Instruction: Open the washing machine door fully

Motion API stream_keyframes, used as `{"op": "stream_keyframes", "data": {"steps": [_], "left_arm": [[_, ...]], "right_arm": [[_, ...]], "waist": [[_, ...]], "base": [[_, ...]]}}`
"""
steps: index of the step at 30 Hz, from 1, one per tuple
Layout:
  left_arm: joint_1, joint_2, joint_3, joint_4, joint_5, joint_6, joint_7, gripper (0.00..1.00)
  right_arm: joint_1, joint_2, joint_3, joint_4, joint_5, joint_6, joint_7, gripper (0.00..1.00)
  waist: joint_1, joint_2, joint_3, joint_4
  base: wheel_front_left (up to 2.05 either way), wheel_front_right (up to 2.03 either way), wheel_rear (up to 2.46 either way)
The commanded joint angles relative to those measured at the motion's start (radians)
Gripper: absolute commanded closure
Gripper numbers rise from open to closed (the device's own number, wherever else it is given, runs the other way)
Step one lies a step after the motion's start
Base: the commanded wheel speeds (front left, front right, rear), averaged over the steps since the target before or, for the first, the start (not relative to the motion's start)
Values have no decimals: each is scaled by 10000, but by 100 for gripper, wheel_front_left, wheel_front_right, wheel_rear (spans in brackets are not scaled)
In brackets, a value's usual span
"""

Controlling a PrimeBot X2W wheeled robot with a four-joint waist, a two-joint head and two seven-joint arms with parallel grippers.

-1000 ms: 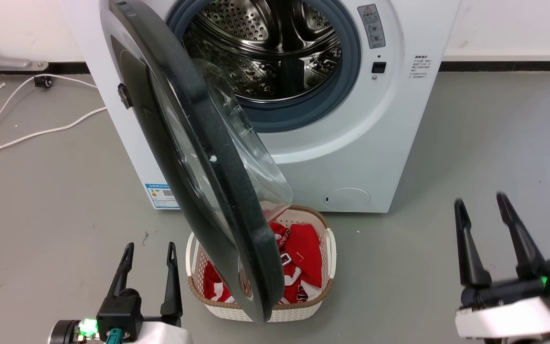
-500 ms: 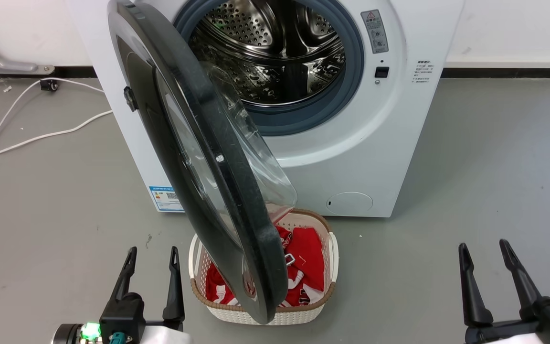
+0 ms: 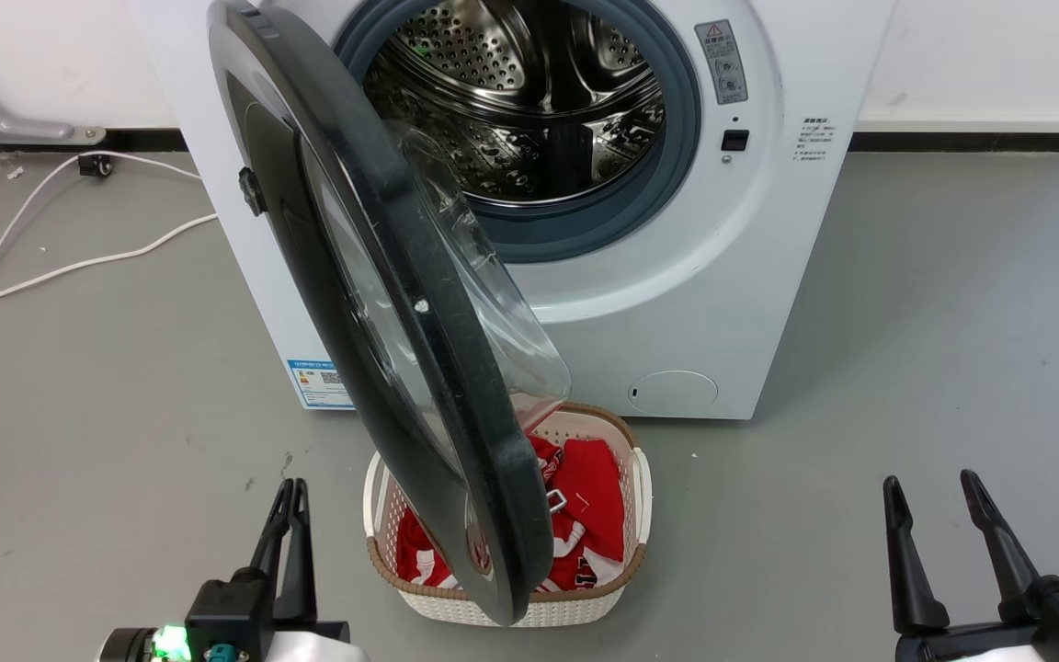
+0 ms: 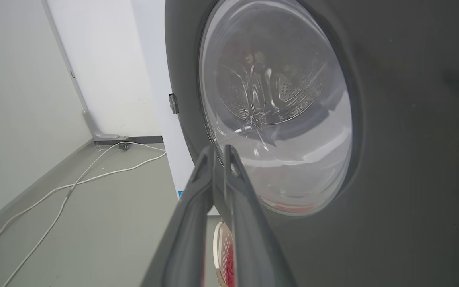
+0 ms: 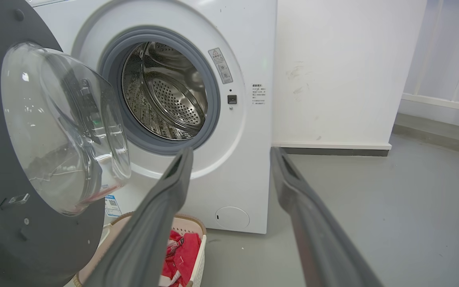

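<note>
— Where's the washing machine door?
— Half-swung off the washing machine, hanging over the laundry basket.
— Grippers?
— Left gripper pressed together near its outer face; right gripper spread, well apart. Next, probably, swing the door wider leftward.

The floor here is plain smooth grey, a bit scuffed, with a few dark specks. The white washing machine stands right on it, up by the wall. A white woven-rim laundry basket sits just in front of the machine's base. Off to the left, loose white cables snake across the floor toward the wall, with a small black fitting at that end.
</note>
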State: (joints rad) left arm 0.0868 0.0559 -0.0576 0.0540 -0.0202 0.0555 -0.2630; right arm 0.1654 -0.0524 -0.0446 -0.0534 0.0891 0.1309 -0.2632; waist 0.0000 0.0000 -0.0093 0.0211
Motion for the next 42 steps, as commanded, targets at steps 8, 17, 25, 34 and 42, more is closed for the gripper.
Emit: {"op": "stream_keyframes", "data": {"steps": [8,17,25,34,42], "left_arm": [[-322,114,381,-782,60,119,-28,100],[-1211,350,193,-3001,459,198,-26,100],[-2042,354,-1279,-4336,829,-100,-26,100],[-2647,165,-3796,-4285,829,-662,-26,100],[-2698,92,-5299,-3847,631,-917,-26,100]], "right_arm": [[31,41,37,65,116,-3,-21,0],[11,40,139,76,212,-3,-21,0],[41,40,195,35,262,-3,-21,0],[-91,40,334,62,272,-3,-21,0],[-125,40,435,114,296,-3,-21,0]], "waist": [[0,0,-40,11],[0,0,-108,-56],[0,0,-115,-47],[0,0,-114,-43],[0,0,-93,-96]], "base": [[0,0,0],[0,0,0],[0,0,0],[0,0,0],[0,0,0]]}}
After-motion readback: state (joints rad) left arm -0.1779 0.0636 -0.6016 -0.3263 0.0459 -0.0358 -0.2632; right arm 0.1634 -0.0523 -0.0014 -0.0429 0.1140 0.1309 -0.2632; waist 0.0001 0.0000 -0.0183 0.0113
